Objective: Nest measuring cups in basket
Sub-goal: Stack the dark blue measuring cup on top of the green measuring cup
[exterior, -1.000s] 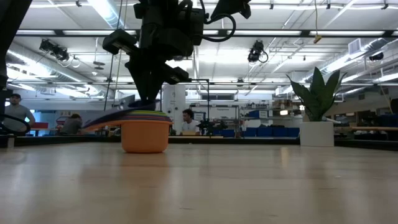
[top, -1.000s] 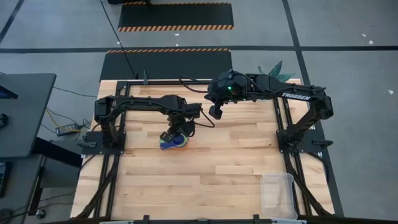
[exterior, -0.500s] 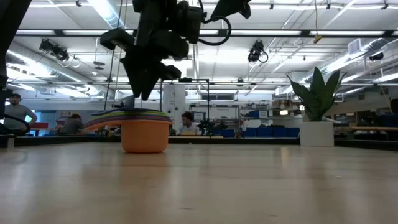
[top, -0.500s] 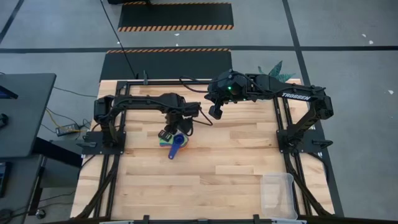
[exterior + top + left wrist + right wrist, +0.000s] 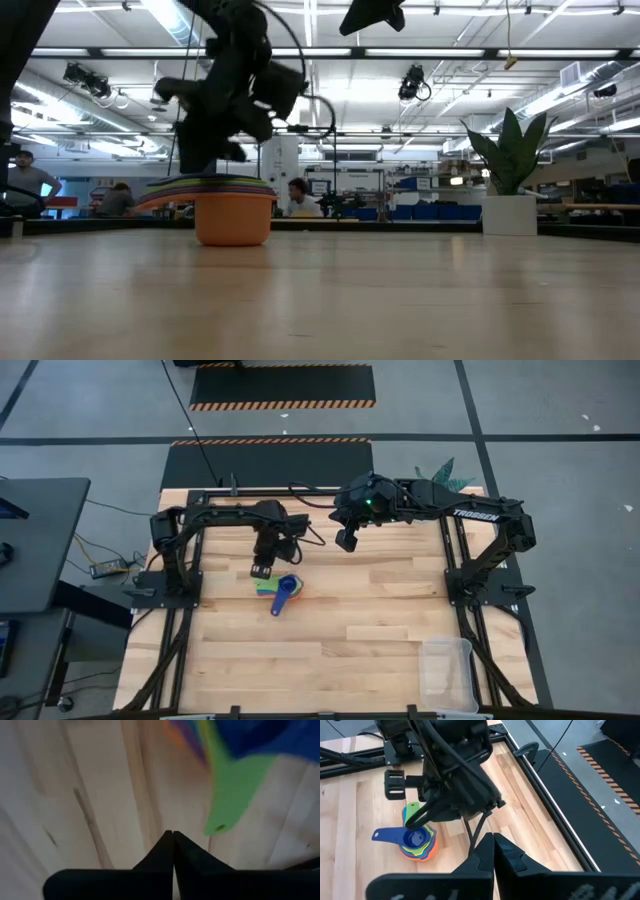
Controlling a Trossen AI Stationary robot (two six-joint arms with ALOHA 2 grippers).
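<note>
High view: left gripper (image 5: 259, 571) now off cups (image 5: 281, 591)

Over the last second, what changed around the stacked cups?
The left gripper lifted off the nested measuring cups, drew back toward its base and closed its jaws empty. The dark blue cup's handle swung out toward the table's front. The stack, the basket and the shut right gripper stayed put.

orange cup (image 5: 234, 220), blue scoop (image 5: 283, 595) (blue handle (image 5: 231, 795))
</note>
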